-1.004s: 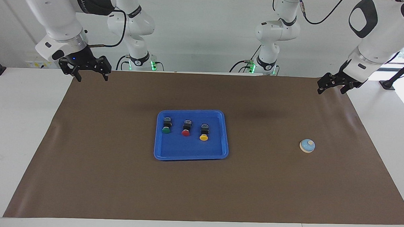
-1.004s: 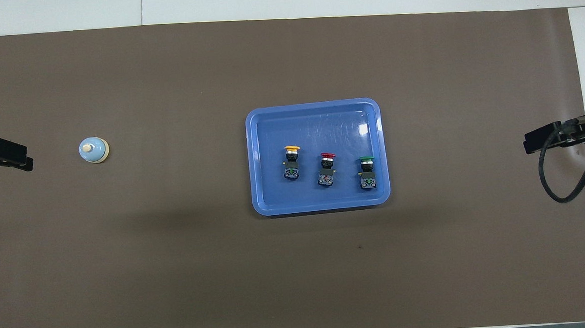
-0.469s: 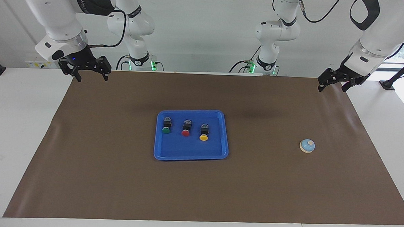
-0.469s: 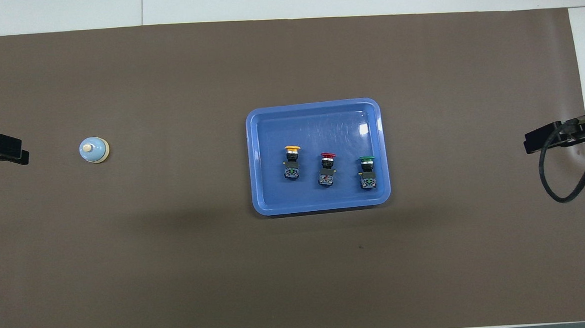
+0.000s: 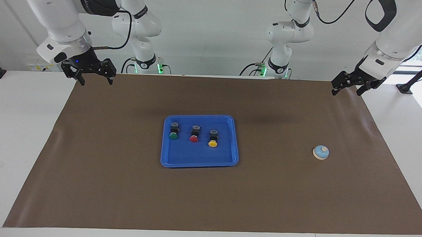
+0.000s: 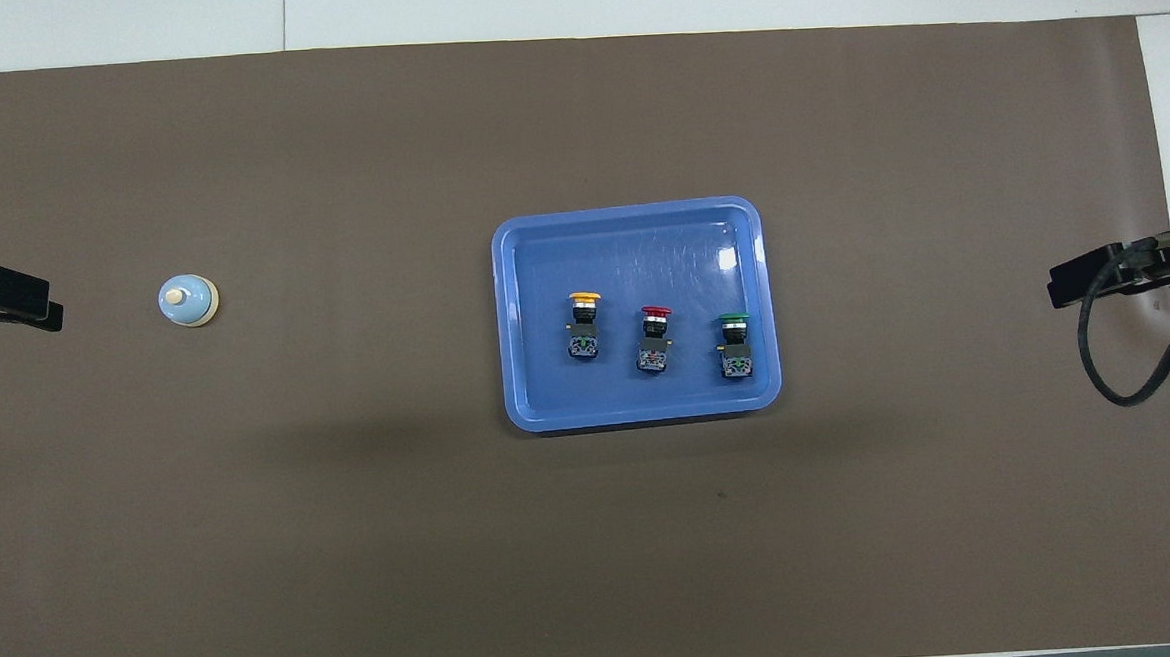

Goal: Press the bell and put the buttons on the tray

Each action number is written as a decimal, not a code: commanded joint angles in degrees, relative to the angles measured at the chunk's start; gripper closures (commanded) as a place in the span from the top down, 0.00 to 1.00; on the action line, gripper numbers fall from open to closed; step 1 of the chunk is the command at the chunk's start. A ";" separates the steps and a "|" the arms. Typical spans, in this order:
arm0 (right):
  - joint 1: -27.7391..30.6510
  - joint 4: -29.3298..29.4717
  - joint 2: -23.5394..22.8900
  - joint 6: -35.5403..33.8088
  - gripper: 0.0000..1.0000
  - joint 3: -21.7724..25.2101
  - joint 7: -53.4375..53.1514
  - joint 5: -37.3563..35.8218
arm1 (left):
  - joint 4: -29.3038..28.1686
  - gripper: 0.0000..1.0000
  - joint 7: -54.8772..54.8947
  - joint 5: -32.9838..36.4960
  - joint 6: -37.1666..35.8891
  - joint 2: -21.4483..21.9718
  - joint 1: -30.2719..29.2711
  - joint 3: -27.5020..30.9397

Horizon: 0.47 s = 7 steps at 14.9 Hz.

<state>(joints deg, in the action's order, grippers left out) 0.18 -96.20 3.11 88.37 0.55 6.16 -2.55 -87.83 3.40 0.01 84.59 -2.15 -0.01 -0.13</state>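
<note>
Buttons (image 5: 194,134): green, red, yellow, already in row on tray (image 5: 199,161) at mid-counter; light, hard, slick caps, best pinched across blocky black bodies | bell (image 5: 321,152): toward left arm's end, small, light, may skid, press knob straight down | right claw (image 5: 88,74): wide, empty, waiting over mat's right edge | left claw (image 5: 349,85): wide, empty, raised
</note>
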 commanded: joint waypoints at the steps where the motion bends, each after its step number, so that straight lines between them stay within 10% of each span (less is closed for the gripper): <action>1: 0.44 0.31 0.15 -0.92 1.00 -0.37 -0.71 -0.18 | 2.31 1.00 -0.67 1.66 -2.24 -1.28 0.71 -0.57; 7: 0.35 0.31 0.15 -0.92 1.00 -0.28 -0.71 -0.18 | -1.11 1.00 -0.58 1.22 -0.75 -0.76 0.89 -0.75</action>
<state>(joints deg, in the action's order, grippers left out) 0.18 -96.20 3.11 88.37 0.55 6.16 -2.55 -88.17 3.40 0.34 84.32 -2.68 0.07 -1.02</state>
